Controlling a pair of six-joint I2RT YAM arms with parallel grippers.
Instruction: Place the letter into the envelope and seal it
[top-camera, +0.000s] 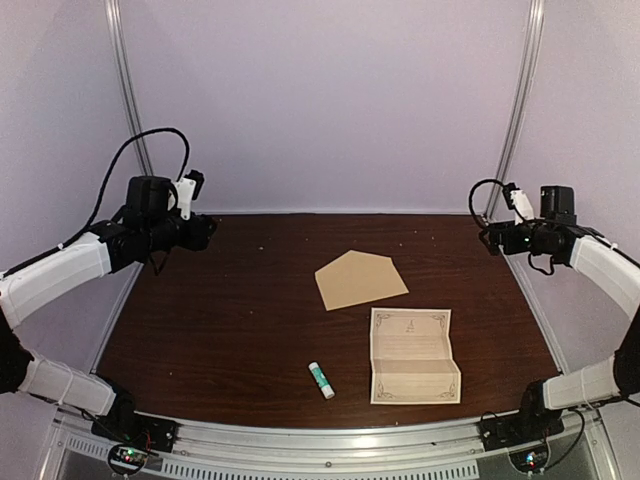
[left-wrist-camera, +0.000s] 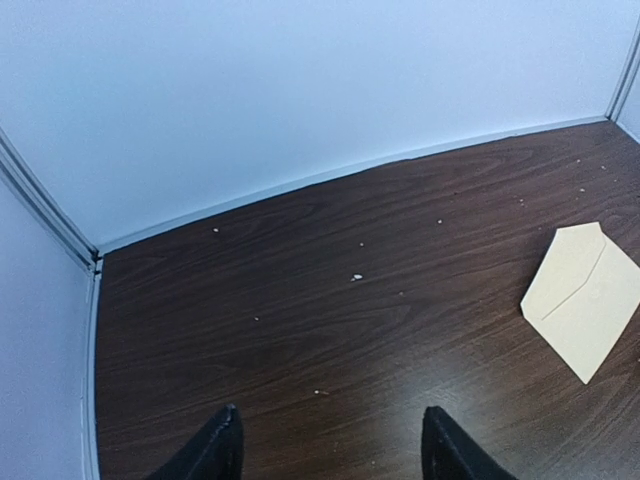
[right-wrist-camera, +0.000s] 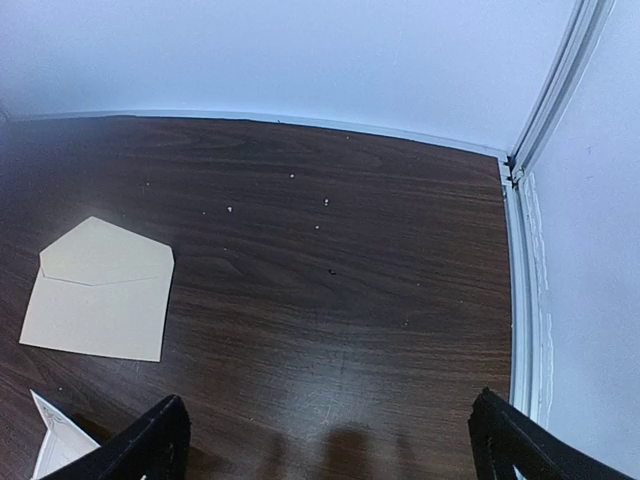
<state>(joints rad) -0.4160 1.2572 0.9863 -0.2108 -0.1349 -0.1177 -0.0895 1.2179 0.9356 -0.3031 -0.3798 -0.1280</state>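
The tan envelope (top-camera: 360, 279) lies flat near the table's middle, its pointed flap toward the back wall; it also shows in the left wrist view as envelope (left-wrist-camera: 586, 300) and in the right wrist view as envelope (right-wrist-camera: 100, 290). The cream letter (top-camera: 413, 355) with its dark border lies unfolded in front of it, to the right; a corner of the letter (right-wrist-camera: 55, 440) shows in the right wrist view. My left gripper (top-camera: 205, 230) hovers open over the back left corner, far from both. My right gripper (top-camera: 490, 238) hovers open at the back right. Nothing sits between either pair of fingers (left-wrist-camera: 220, 450) (right-wrist-camera: 150, 440).
A white glue stick with a green label (top-camera: 321, 380) lies near the front edge, left of the letter. Pale enclosure walls with metal posts (top-camera: 128, 90) surround the dark wooden table (top-camera: 230, 320). Small white crumbs dot the back of the table.
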